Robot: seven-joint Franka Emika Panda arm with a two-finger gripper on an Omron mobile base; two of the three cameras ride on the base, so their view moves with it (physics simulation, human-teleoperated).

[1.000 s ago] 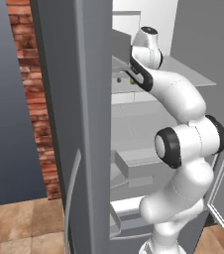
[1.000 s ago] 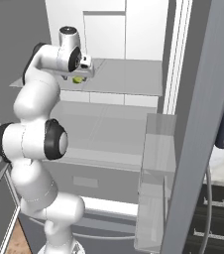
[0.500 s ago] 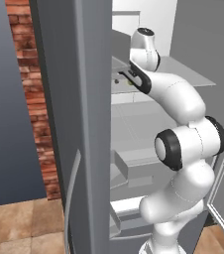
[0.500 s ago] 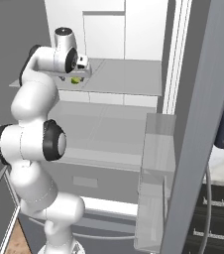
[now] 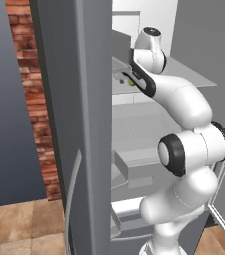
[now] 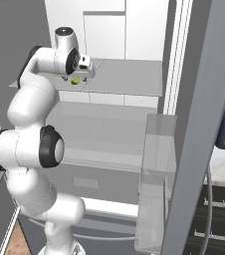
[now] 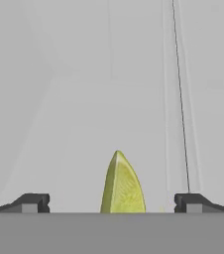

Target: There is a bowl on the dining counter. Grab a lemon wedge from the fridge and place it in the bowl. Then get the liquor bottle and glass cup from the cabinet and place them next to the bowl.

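A yellow-green lemon wedge [image 7: 122, 187] lies on the upper fridge shelf [image 6: 129, 82], its pointed end up in the hand view. My gripper [image 7: 112, 203] is open, and the wedge sits midway between the two dark fingertips [image 7: 32, 203], untouched by either. From the right base view the wedge [image 6: 75, 80] shows as a small green spot just under the hand [image 6: 79, 67]. In the left base view the wedge [image 5: 131, 83] peeks out beside the arm. The bowl, liquor bottle and glass cup are out of view.
The open fridge door [image 5: 74, 124] stands close on the left, and a clear door bin [image 6: 154, 189] juts out on the right. Lower shelves [image 6: 104, 134] and a drawer lie below. Brick wall [image 5: 35, 99] is beyond the door.
The hand has dropped slightly and drawn back a little toward my base. The jaws have stayed wide.
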